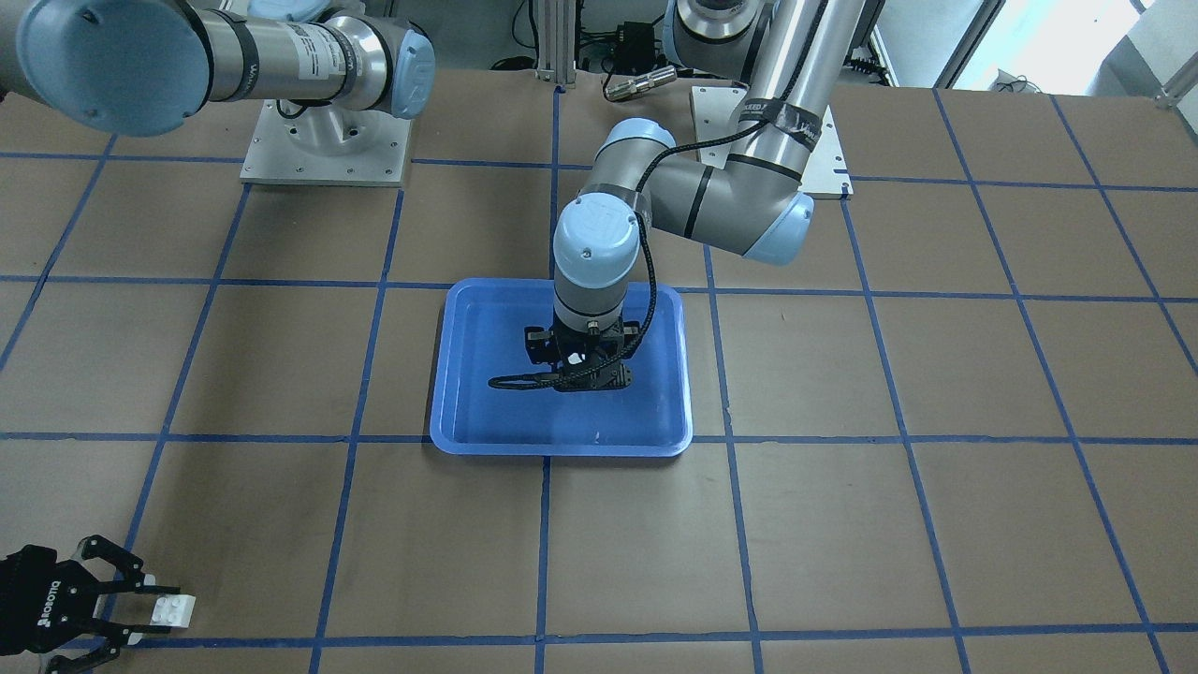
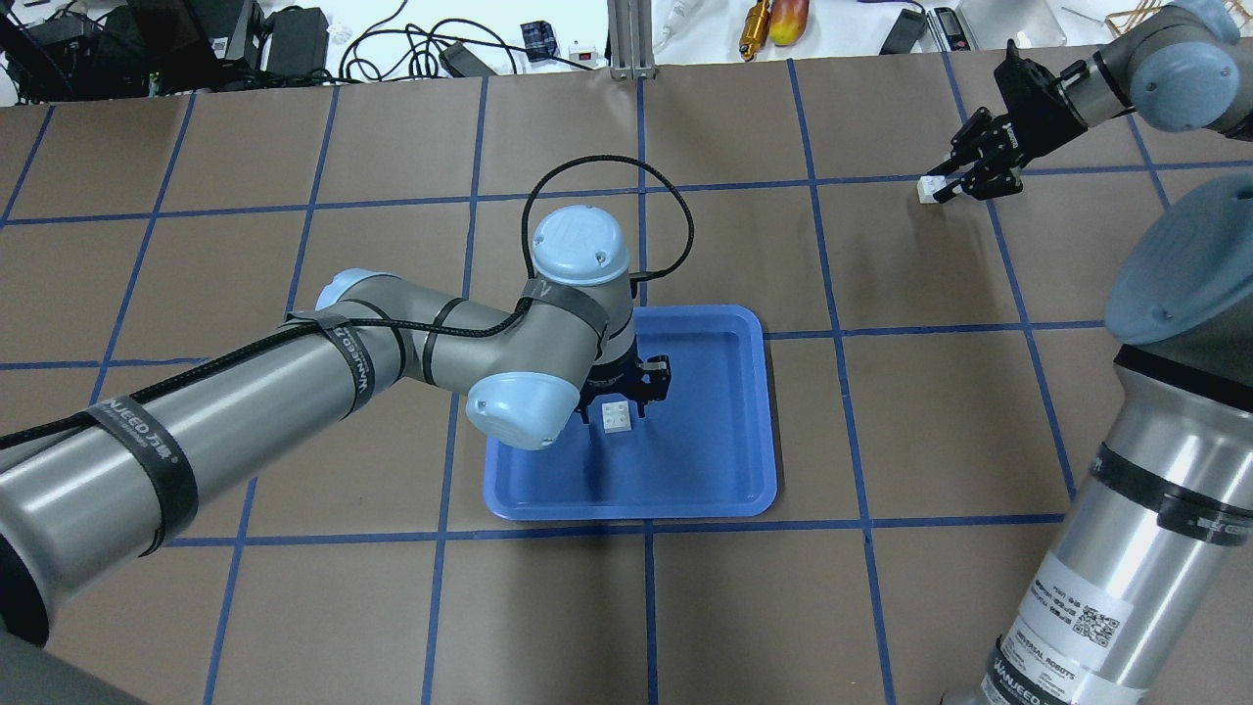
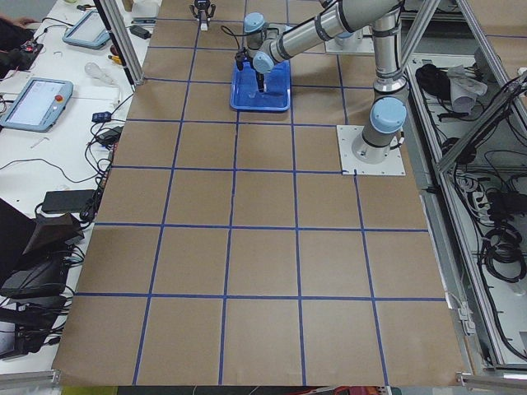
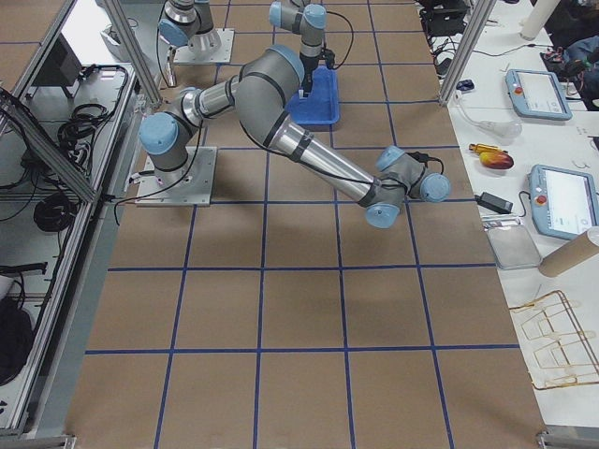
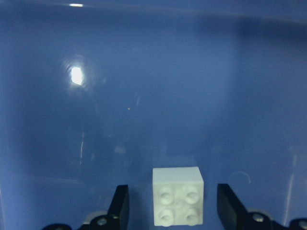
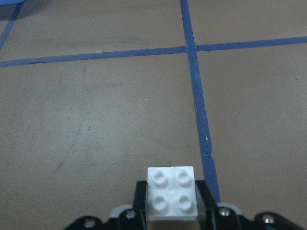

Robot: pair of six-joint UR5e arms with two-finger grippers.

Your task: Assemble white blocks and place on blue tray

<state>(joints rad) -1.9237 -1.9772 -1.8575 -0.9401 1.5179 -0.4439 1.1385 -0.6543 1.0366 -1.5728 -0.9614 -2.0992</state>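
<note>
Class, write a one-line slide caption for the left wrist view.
Open left pincer straddles a white block lying on the blue tray.

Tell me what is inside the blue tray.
One white block lies on the floor of the blue tray, between the fingers of the open left gripper, touching neither. The left arm's wrist covers part of the floor, so that patch cannot be seen.

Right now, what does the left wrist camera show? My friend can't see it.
A white four-stud brick sits on the blue tray, between the open jaws of the left gripper, touching neither. A small glare shines upper left.
</note>
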